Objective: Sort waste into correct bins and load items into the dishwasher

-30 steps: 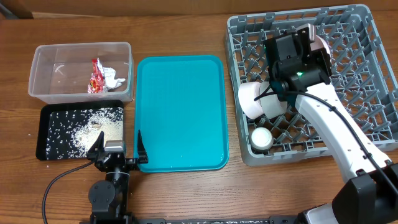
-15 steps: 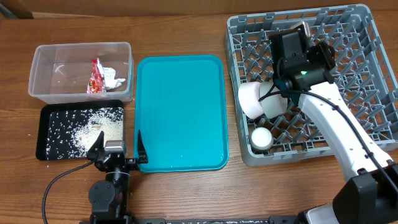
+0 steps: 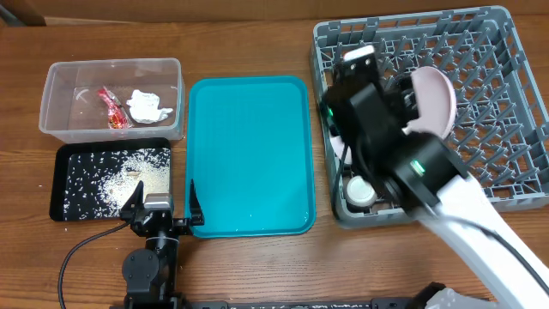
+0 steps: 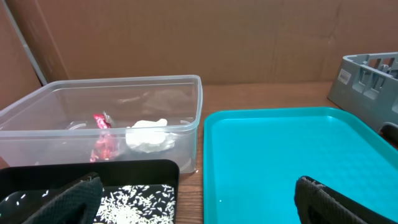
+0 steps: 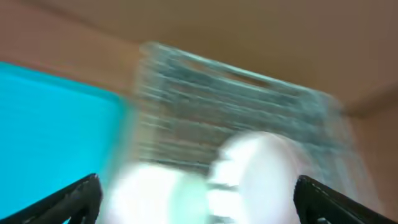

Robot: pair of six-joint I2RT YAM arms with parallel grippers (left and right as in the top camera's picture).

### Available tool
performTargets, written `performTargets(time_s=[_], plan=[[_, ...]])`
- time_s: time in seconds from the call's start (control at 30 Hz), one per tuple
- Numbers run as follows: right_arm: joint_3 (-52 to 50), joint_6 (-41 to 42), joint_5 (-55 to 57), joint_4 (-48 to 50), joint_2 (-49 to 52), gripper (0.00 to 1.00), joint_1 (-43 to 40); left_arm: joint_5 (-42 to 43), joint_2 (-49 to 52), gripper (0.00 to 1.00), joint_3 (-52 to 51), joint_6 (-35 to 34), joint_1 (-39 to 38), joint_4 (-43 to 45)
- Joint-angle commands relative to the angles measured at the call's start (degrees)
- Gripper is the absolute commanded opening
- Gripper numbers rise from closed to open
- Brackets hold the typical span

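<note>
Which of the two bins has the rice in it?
The shallow black tray, scattered with white rice; the clear tub behind it holds the red wrapper and white tissue.

Soft, even light fills the overhead view. The table (image 3: 257, 266) is sharp, shadows are faint and sit close under things, and the teal tray (image 3: 249, 154) carries small pale glints at its near edge. The right arm (image 3: 412, 163) looms large and slightly soft. The left wrist view is clear but a little dim, with its dark fingers (image 4: 68, 199) out of focus at the near edge. The right wrist view is smeared by motion, so the rack (image 5: 230, 106) and white shapes are only streaks.
</note>
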Motion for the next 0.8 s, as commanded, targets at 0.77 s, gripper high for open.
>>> performTargets(time_s=[0.77], plan=[[0.4, 10.1, -10.9, -2.1, -21.5, 1.00, -3.7, -0.2, -0.6, 1.00, -0.2, 0.9, 0.2, 0.2]])
